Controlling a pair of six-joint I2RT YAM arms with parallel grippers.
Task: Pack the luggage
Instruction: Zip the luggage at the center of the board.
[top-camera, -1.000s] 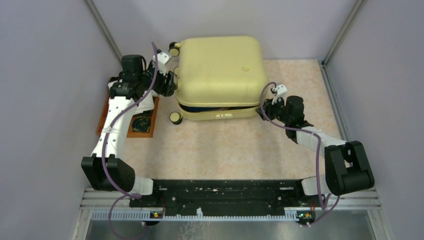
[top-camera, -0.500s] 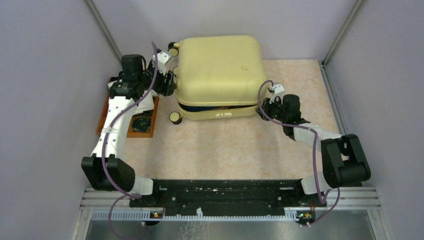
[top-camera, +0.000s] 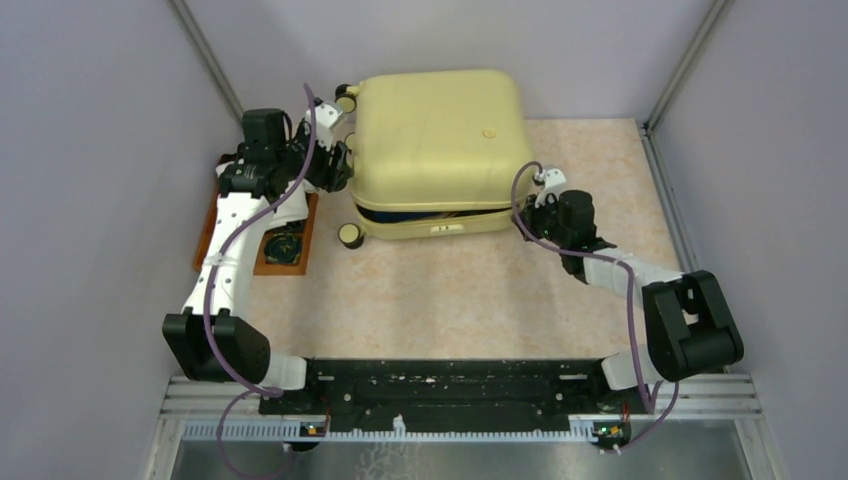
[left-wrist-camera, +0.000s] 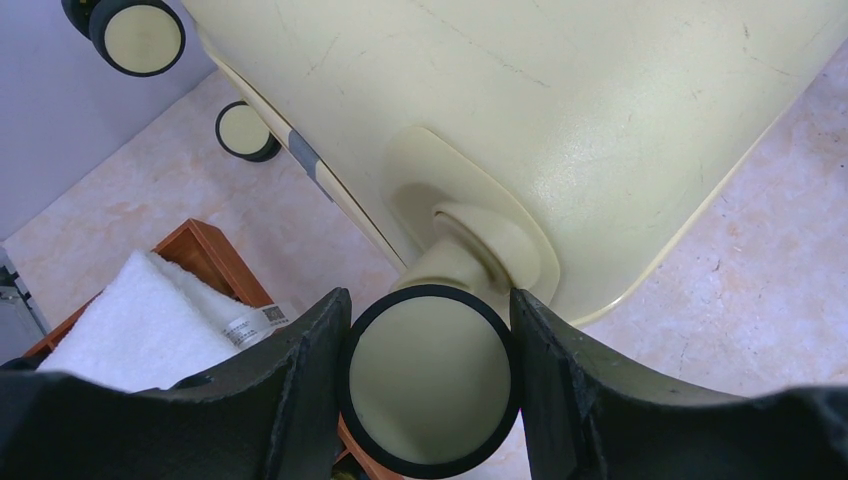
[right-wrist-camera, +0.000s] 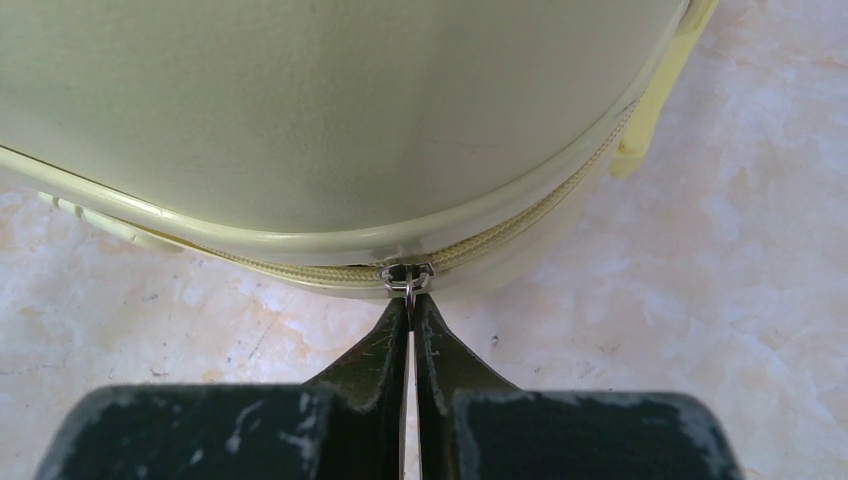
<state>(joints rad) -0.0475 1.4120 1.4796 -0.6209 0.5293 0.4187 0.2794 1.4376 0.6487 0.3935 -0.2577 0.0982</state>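
Note:
The luggage (top-camera: 440, 140) is a pale yellow hard-shell suitcase lying flat at the back of the table, its lid down with a dark gap along the front edge. At its left side my left gripper (top-camera: 338, 165) is shut on one of its wheels (left-wrist-camera: 430, 385), a black-rimmed cream disc touching both fingers. My right gripper (top-camera: 522, 218) is at the front right corner. In the right wrist view its jaws (right-wrist-camera: 410, 300) are shut, pinching the small metal zipper pull (right-wrist-camera: 408, 278) on the zip line under the lid's rim.
A wooden tray (top-camera: 212, 225) sits left of the suitcase, holding a white towel (left-wrist-camera: 150, 320) and a dark round object (top-camera: 283, 247). Other suitcase wheels (top-camera: 351, 236) stick out at the left. Grey walls close in on both sides.
My right arm has barely moved at the suitcase's front right corner, but its jaws have closed onto the zipper pull. The left arm has not moved.

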